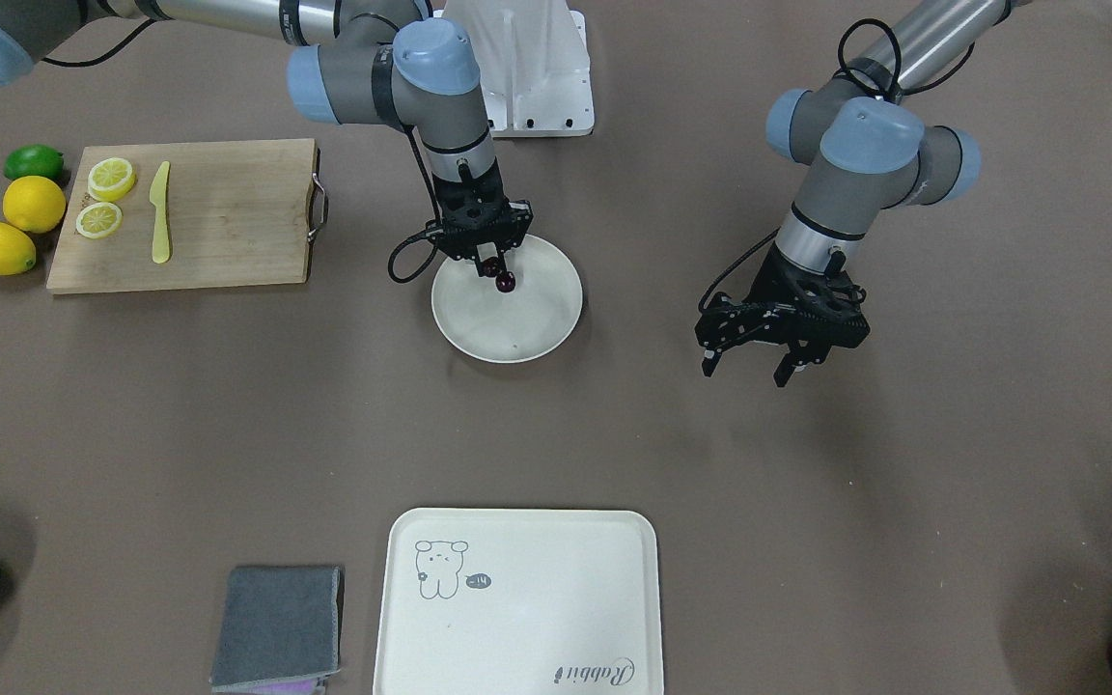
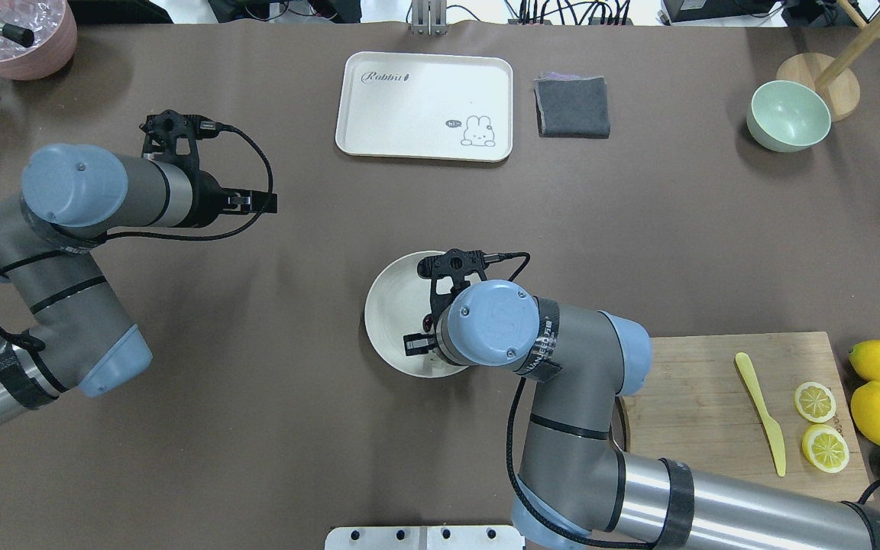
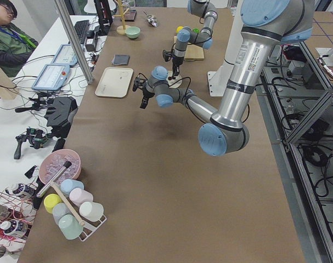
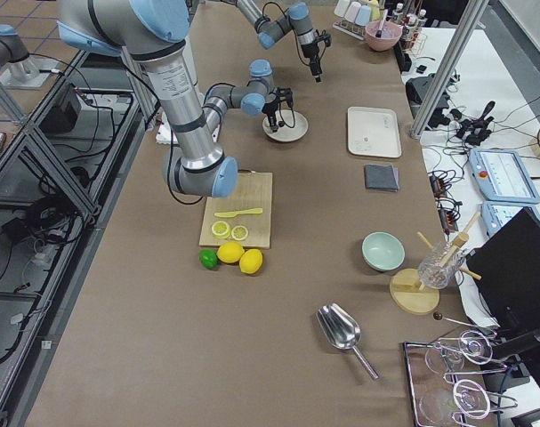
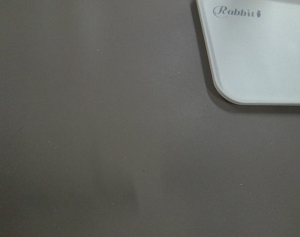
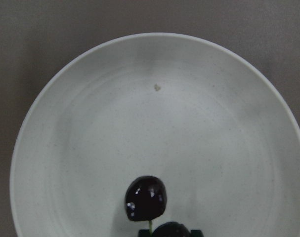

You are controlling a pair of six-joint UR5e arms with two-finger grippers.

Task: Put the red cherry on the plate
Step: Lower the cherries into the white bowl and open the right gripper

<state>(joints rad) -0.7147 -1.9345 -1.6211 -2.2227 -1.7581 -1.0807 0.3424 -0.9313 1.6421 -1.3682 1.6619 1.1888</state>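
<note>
Exterior front-facing view: the right gripper (image 1: 496, 261) hangs over the plate (image 1: 532, 323) with its jaws drawn nearly together, and the red cherry (image 1: 501, 278) dangles just below its fingertips. The grip seems to be around the body of the other cherry of the pair (the contact itself is too small to make out).

The right wrist-mounted view agrees. One glossy dark cherry (image 6: 146, 197) shows against the pale plate (image 6: 189, 123), well inside the rim and toward the side nearer the robot, with the second fruit of the pair cut off at the bottom edge of that view. I cannot tell whether the cherry rests on the plate or hangs a little above it. No clear contact shows, so I judge it to be just off the surface.

The left gripper (image 1: 759, 365) sits well apart over bare table (image 1: 807, 502), its fingers spread wide with nothing between them. Its wrist camera sees only the tabletop and a corner of the tray (image 5: 258, 54).

By my reading, the pickup and the carry to the plate are done. What is left is a short lowering, if any is needed, then opening the jaws so the cherry settles on the plate, and lifting clear without dragging the stem along.
</note>
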